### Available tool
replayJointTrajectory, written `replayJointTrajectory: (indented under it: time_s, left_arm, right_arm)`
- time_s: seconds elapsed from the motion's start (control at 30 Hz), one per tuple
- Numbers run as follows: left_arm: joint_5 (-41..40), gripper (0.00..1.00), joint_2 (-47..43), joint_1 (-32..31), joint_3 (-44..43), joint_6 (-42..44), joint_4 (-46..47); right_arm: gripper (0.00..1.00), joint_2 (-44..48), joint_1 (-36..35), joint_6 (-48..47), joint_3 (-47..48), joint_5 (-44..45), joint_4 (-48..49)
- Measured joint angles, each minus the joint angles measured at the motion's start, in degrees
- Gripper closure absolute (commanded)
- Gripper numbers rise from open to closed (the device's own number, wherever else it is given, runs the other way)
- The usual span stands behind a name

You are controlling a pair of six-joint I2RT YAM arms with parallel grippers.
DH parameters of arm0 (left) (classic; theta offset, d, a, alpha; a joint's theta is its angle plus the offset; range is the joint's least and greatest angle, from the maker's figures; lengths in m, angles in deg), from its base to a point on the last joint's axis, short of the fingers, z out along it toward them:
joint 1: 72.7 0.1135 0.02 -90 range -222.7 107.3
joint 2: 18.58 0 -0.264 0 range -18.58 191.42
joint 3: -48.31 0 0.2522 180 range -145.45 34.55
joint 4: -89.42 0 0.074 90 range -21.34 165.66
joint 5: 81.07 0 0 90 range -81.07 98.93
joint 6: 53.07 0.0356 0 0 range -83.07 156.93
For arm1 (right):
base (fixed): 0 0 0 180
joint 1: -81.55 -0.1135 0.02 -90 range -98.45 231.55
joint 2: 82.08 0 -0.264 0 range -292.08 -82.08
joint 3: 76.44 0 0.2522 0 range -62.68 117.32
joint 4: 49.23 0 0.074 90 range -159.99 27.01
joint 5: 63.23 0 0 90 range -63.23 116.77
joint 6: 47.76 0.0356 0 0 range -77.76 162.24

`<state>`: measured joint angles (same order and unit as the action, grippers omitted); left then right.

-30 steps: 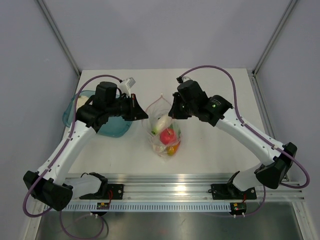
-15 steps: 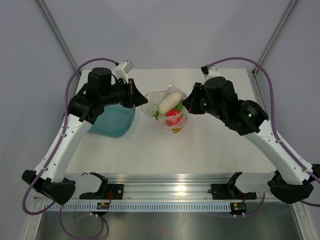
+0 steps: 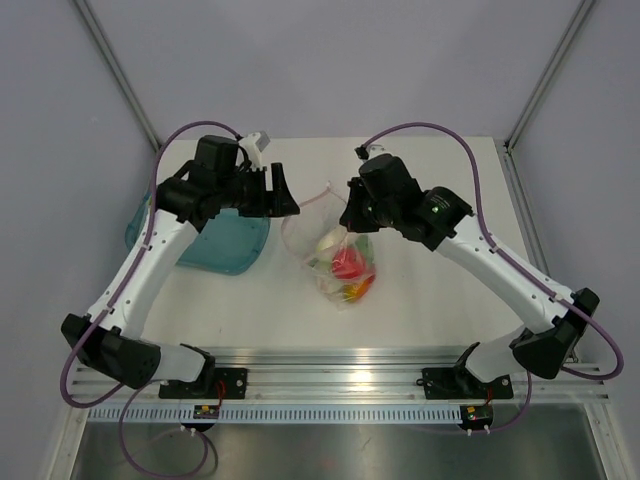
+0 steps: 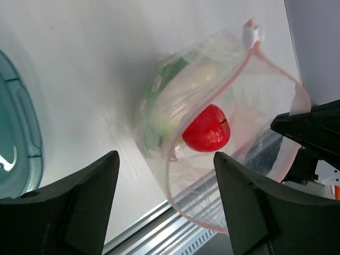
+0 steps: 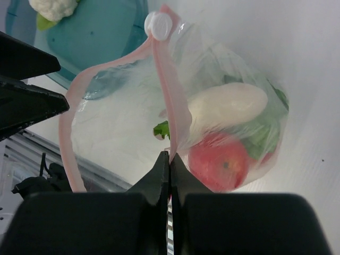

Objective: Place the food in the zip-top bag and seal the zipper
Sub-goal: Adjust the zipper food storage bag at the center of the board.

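White surface lies under both my arms, with pale walls around it. Between the arms, the zip-top bag [image 3: 340, 270] hangs from my right fingers [image 5: 170, 158], which are pressed together on the pink zipper [image 5: 166, 90], a little below its white slider [image 5: 158, 22]. The bag's bottom hangs above the surface. The mouth is open, and the strip makes a wide loop. Inside there is food already: a red round piece [image 5: 223, 162], a long whitish piece [image 5: 228, 103] and a green piece [image 5: 268, 135] behind them. My left fingers [image 3: 288, 192] are spread and hold nothing; they hover just beside the open mouth, near the teal bowl [image 5: 106, 37]. In the bowl lies one knobbly white piece [image 5: 52, 8] with a green bit, so I judge the filling is not finished.

To do this step well, I think the right fingers must pinch firmly and hold the lip high, so that the loop does not collapse and nothing rolls out. The left fingers should come down on the bowl piece from above, close on its middle, and carry it through the widest part of the loop without pushing the thin film. The plastic looks soft and slippery, so a hard pull could slide it out of my pinch. Only after that comes the slider.
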<state>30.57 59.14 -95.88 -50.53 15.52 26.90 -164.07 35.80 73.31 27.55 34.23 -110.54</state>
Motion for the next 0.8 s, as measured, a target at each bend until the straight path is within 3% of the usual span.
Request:
replayJointTrajectory:
  time_s: [0.17,0.33,0.43,0.53,0.67,0.8]
  left_arm:
    - [-3.58,0.24,-1.11,4.46,-6.16,0.44,-2.95]
    - [-5.46,0.19,-2.71,15.23,-6.73,0.48,-3.72]
    - [-9.49,0.15,-2.23,22.29,-4.00,0.35,-3.37]
    - [-14.03,0.02,-0.22,28.79,-0.09,-0.59,-2.43]
    - [-20.44,0.01,5.18,35.41,2.69,-2.40,-1.60]
    - [-25.22,0.01,10.32,38.18,3.37,-4.26,0.72]
  right_arm:
    - [1.00,-3.02,0.02,-1.33,2.82,-2.86,2.45]
    - [1.00,-5.07,0.02,-2.56,3.67,-5.95,4.26]
    - [1.00,-5.18,0.02,-3.02,3.67,-7.80,5.16]
    - [1.00,-5.16,0.02,-3.26,3.45,-9.18,6.51]
    - [1.00,-4.48,0.02,-3.43,1.31,-11.08,9.20]
    - [1.00,-3.19,0.02,-3.45,-1.60,-12.22,11.02]
